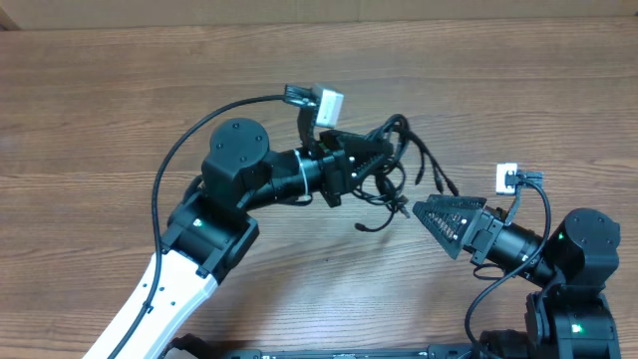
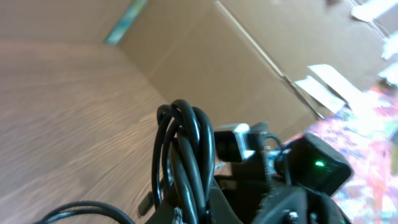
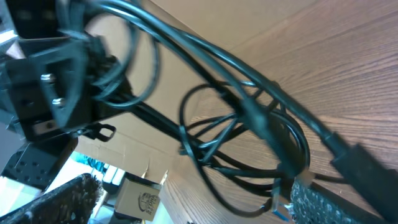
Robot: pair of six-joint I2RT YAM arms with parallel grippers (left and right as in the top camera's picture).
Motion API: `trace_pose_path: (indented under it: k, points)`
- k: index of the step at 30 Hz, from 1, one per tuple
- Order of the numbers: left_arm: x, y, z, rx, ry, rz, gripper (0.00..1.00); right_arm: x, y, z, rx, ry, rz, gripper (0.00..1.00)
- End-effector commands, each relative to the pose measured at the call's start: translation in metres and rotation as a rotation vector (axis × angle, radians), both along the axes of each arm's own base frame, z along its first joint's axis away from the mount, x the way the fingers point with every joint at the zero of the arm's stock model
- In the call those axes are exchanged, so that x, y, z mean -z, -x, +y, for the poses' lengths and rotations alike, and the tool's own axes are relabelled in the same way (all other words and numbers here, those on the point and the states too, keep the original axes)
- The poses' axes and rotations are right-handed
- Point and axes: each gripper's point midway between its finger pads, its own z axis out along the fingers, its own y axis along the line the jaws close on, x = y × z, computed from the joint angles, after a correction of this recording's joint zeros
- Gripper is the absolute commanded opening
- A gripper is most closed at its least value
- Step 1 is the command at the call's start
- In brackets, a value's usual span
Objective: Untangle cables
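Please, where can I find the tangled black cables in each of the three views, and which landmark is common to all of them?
Overhead: the cables sit slightly right of centre, in the upper half.
Left wrist: cables loop upward at bottom centre, close to the lens.
Right wrist: cables cross the middle, from upper left to lower right.
Shared landmark: the wooden table.

Overhead straight down on table (image 1: 100, 120), wrist views close, high, sharing cables (image 3: 255, 115)
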Motion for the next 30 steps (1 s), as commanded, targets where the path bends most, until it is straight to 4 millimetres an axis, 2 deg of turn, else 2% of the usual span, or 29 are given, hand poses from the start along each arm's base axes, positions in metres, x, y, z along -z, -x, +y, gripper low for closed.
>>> trace_pose_path:
  k: [1,6,12,19,20,22,25,28,30]
  points:
    - [-0.019,0.016,-0.009,0.065,0.025,-0.096,0.04,-0.014,0.003,0.001,-0.005,-0.008,-0.028,0.94]
    - [-0.019,0.024,-0.023,0.118,0.036,-0.123,0.04,-0.013,0.003,0.001,-0.005,-0.008,-0.024,0.72]
    - [-0.024,0.040,-0.031,0.215,0.062,-0.157,0.04,-0.012,0.003,0.000,-0.003,-0.007,-0.020,0.68]
    - [-0.031,0.063,-0.031,0.342,0.088,-0.208,0.04,-0.005,-0.004,-0.006,0.058,0.007,0.015,0.53]
    - [-0.031,0.065,-0.031,0.355,0.088,-0.214,0.04,-0.002,-0.005,-0.007,0.067,0.009,0.025,0.46]
    - [-0.030,0.070,-0.031,0.382,0.087,-0.218,0.04,0.002,-0.006,-0.008,0.079,0.013,0.046,0.24]
    - [-0.031,0.067,-0.031,0.367,0.087,-0.219,0.04,0.002,-0.007,-0.010,0.093,0.017,0.045,0.04]
    - [-0.031,0.063,-0.030,0.349,0.087,-0.219,0.04,0.010,-0.010,-0.013,0.124,0.026,0.081,0.04]
    - [-0.031,0.061,-0.028,0.344,0.087,-0.217,0.04,0.022,-0.015,-0.022,0.193,0.056,0.127,0.04]
